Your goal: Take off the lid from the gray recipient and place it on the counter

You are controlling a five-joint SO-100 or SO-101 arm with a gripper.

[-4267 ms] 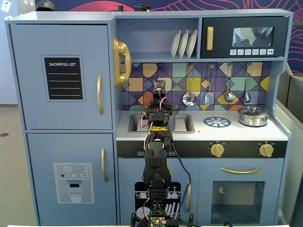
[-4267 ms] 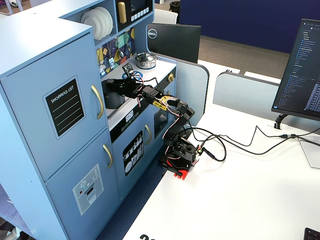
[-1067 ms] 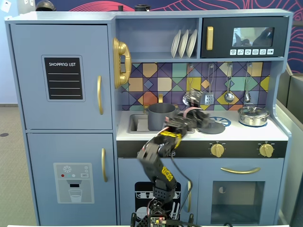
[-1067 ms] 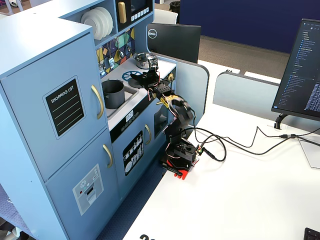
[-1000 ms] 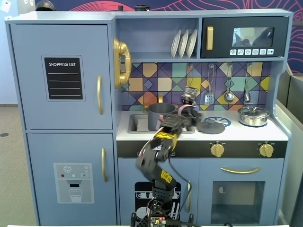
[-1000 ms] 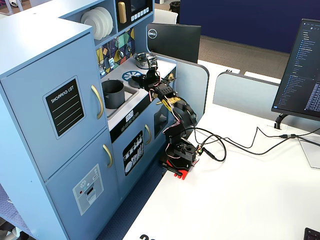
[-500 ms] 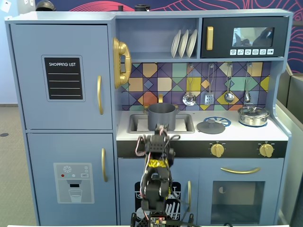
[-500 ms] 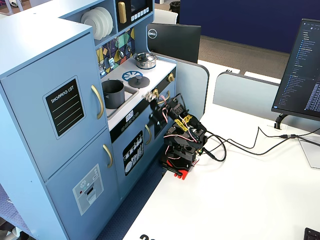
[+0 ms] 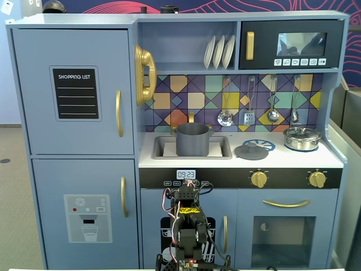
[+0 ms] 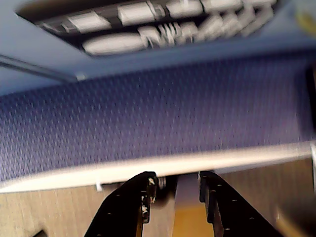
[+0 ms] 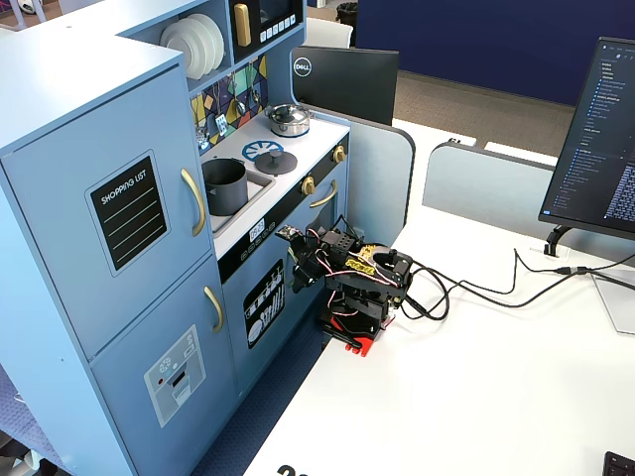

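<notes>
A: Fixed view: lid (image 9: 251,151) flat on worktop (image 9: 293,158), beside open gray recipient (image 9: 192,139) in sink.

B: Looks light, stiff; best pinched by centre knob.

A: Tool (image 10: 175,190) folded low, apart, gripping nothing.

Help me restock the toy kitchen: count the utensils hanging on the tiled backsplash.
4, all in a row above the counter in a fixed view: a ladle leftmost, a spatula, a spoon, and another utensil above the silver pot. None looks hidden.
</notes>
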